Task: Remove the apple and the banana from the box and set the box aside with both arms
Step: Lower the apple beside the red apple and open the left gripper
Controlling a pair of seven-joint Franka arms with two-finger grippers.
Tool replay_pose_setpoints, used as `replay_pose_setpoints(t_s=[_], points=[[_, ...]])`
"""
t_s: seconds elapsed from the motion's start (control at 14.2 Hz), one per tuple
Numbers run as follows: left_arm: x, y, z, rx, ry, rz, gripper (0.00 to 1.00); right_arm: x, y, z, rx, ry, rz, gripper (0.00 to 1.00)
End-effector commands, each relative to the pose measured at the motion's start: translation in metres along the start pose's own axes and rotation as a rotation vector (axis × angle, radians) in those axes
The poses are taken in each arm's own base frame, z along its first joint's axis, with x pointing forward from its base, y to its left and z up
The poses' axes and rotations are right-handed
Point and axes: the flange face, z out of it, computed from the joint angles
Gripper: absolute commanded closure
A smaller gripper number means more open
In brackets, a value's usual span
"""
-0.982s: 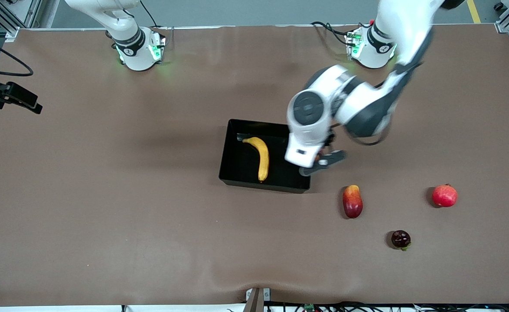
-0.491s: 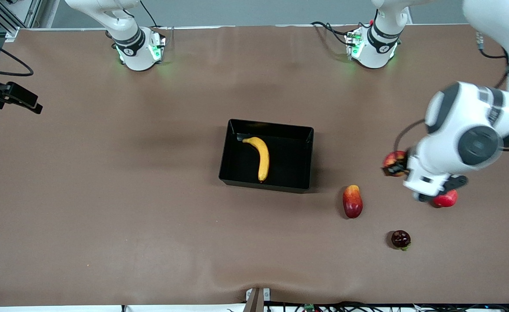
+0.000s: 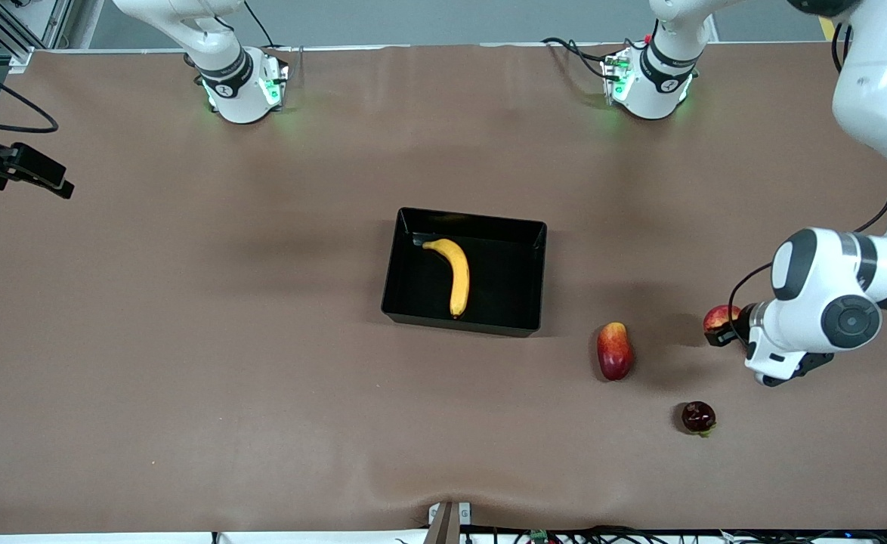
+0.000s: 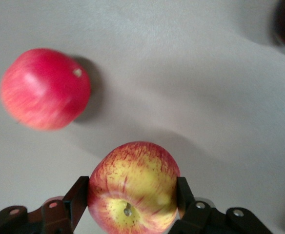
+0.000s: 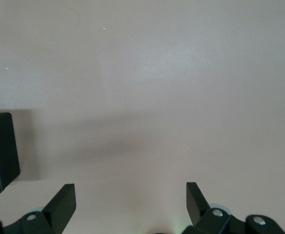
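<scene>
The yellow banana (image 3: 455, 273) lies in the black box (image 3: 508, 283) at the table's middle. My left gripper (image 3: 724, 331) is shut on the apple (image 3: 718, 317), red streaked with yellow, over the table toward the left arm's end. In the left wrist view the apple (image 4: 132, 187) sits between both fingers (image 4: 79, 197), stem end toward the camera, a little above the table. My right gripper (image 5: 129, 187) is open and empty over bare table beside a corner of the box (image 5: 3, 146); it is at the left edge of the front view.
A plain red round fruit (image 4: 45, 87) lies on the table close to the held apple; the left hand hides it in the front view. A red-yellow oblong fruit (image 3: 614, 350) and a small dark red fruit (image 3: 698, 417) lie nearer the front camera than the box.
My left arm swung from the box's edge toward the left arm's end of the table, carrying the apple, and has come lower beside the red fruit. The banana and box have not moved.
</scene>
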Motion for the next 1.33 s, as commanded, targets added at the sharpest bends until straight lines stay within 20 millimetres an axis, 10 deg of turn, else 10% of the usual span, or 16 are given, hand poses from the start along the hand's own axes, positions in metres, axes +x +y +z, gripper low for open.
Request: replay_pose_setpoints(t_s=[0.0,0.84,0.98,1.05,1.26], points=[[0.004,0.008,0.006,-0.003,0.022,0.026,1.00,-0.001,0.001,-0.002,-0.006,0.006,0.007,0.00],[0.051,0.006,0.031,-0.027,0.108,0.064,1.00,0.000,-0.001,-0.001,-0.005,0.003,0.004,0.00],[0.053,0.003,0.032,-0.005,0.120,0.100,0.53,-0.001,-0.007,0.002,-0.003,-0.006,-0.004,0.00],[0.054,0.001,0.030,0.019,0.139,0.113,0.02,-0.001,-0.012,0.002,-0.004,-0.005,-0.010,0.00],[0.044,0.011,0.004,0.023,0.150,0.121,0.00,0.001,-0.027,0.007,-0.005,-0.009,-0.031,0.00]])
